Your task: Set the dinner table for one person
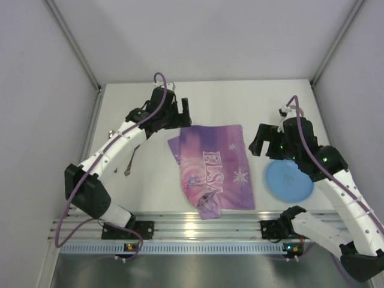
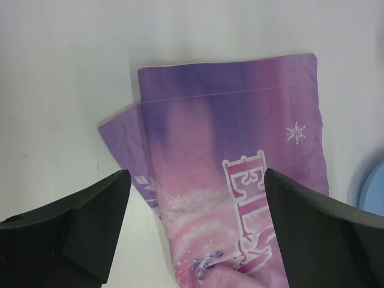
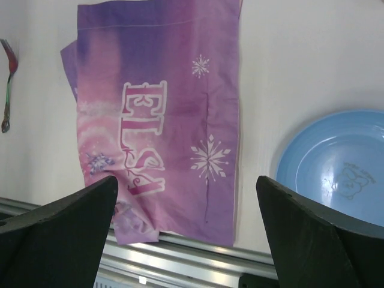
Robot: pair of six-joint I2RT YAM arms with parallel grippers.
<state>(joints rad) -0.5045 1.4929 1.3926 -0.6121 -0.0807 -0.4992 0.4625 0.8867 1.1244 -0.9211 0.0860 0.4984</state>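
1. Placemat (image 1: pixel 215 171): purple-pink, lettered "ELSA" in white (snowflakes alongside), near edge rumpled.
2. Plate (image 1: pixel 290 180): blue, faint printed figure, right of placemat.
3. Bench (image 1: pixel 240 102): white, matte, beneath every item; grey walls (image 1: pixel 198 36) around.
4. Left tool (image 2: pixel 195 177), right tool (image 3: pixel 186 180): both spread, above bench.

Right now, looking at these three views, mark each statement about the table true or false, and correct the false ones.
1. The blue plate rests on the purple placemat. False: it lies on the bare dinner table, to the placemat's right.
2. The left gripper and the right gripper are both open and hold nothing. True.
3. A fork lies to the left of the placemat. True.
4. The placemat lies smooth and flat. False: its left edge is folded over and its near corner is crumpled.
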